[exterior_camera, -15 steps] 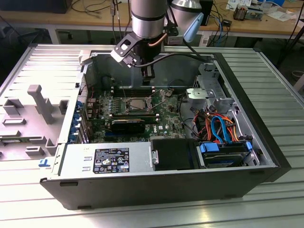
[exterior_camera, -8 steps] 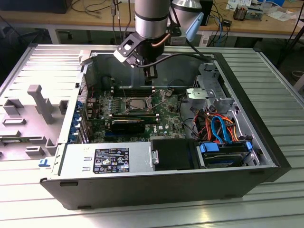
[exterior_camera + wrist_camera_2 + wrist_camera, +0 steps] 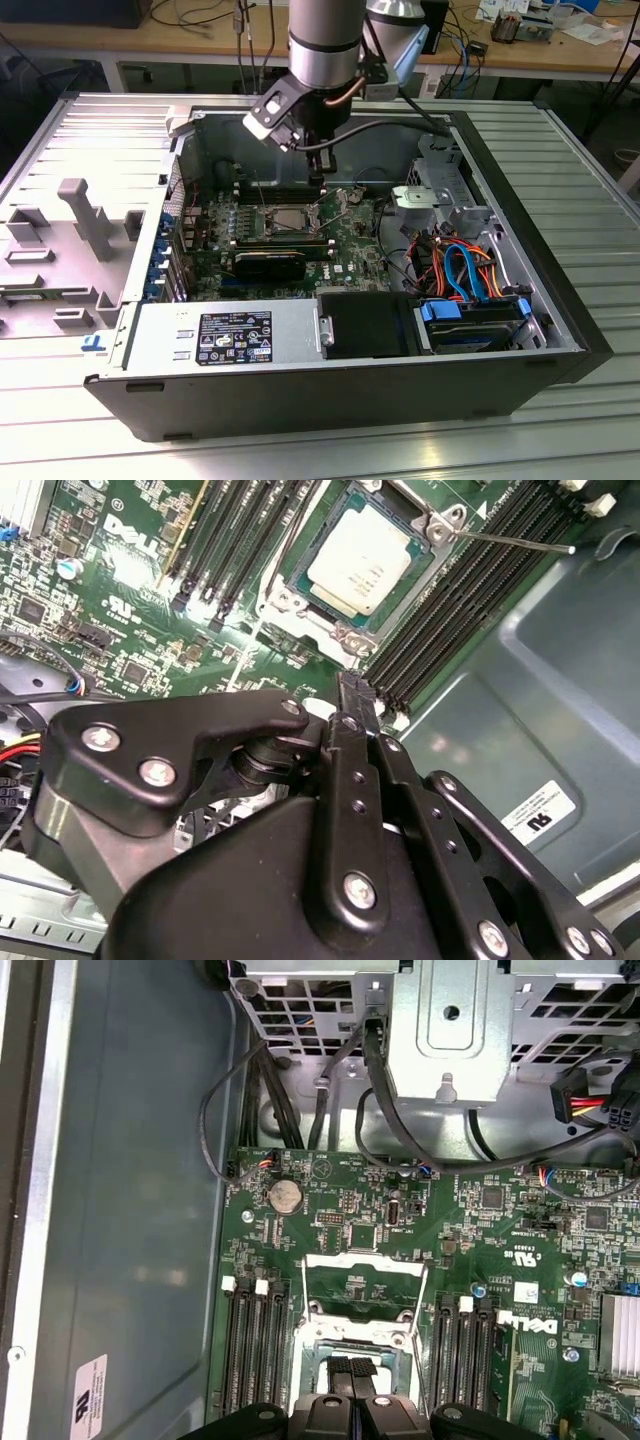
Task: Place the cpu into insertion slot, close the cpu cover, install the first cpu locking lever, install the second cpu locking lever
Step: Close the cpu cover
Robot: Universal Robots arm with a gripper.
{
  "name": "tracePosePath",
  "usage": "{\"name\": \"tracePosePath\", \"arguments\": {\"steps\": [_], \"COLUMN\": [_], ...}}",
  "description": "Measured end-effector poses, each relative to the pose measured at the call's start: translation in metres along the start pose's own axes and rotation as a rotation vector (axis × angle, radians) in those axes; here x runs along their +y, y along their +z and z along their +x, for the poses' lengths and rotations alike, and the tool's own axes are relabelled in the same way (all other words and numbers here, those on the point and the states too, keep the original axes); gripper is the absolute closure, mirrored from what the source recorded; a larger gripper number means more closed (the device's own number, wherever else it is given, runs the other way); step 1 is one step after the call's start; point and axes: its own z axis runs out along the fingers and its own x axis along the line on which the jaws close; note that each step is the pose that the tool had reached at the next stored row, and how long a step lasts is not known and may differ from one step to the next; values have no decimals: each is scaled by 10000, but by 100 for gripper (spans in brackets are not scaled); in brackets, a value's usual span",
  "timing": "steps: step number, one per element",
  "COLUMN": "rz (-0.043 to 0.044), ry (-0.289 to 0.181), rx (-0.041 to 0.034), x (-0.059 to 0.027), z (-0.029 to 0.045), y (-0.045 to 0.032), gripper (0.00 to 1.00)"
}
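The cpu (image 3: 365,560) sits in the insertion slot (image 3: 300,608); the cpu cover (image 3: 365,1260) is flipped open beside it. End effector (image 3: 348,685) clenched, empty, close above the socket — a skewed push could jam the cover or snag the free locking lever (image 3: 520,542).

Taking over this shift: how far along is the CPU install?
Done: the cpu sits in the slot. In hand: the gripper, shut and seemingly empty, hovers by the slot. Left: the cover looks flipped open, and a lever sticks out unlatched.

The cpu (image 3: 362,565) top is matt silvery metal; the motherboard (image 3: 140,610) is glossy green.
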Motion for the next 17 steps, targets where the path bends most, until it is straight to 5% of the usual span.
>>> {"name": "tracePosePath", "arguments": {"steps": [17], "rz": [7], "ry": [1], "rx": [0], "x": [25], "z": [-65], "y": [13], "gripper": [89]}}
